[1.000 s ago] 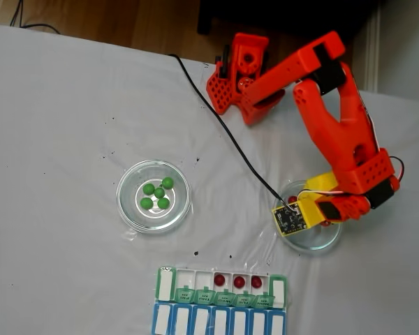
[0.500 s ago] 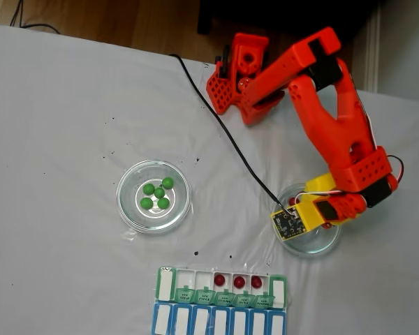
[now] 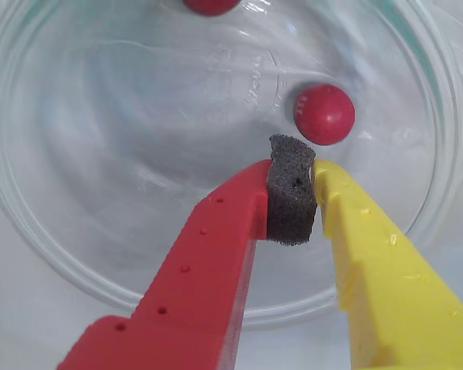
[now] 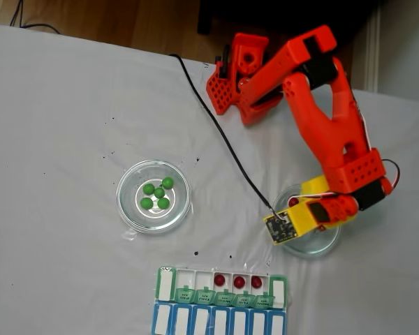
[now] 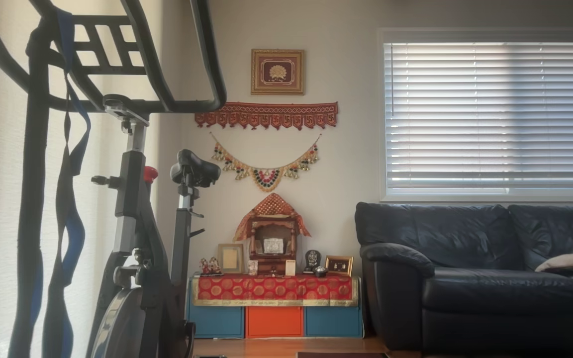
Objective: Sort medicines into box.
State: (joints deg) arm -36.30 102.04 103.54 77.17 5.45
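Hand [image 3: 292, 166] above white-clothed table [image 4: 70, 125]

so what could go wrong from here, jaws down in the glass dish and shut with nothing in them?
1. In the wrist view the gripper is closed on its own foam pad, with the nearest red ball just beyond the tips. Pushing forward would likely nudge it away across the smooth dish rather than grasp it.
2. The tips sit low inside the dish; a sideways sweep could drag or tip it.
3. The black cable trails toward the dish and could snag.
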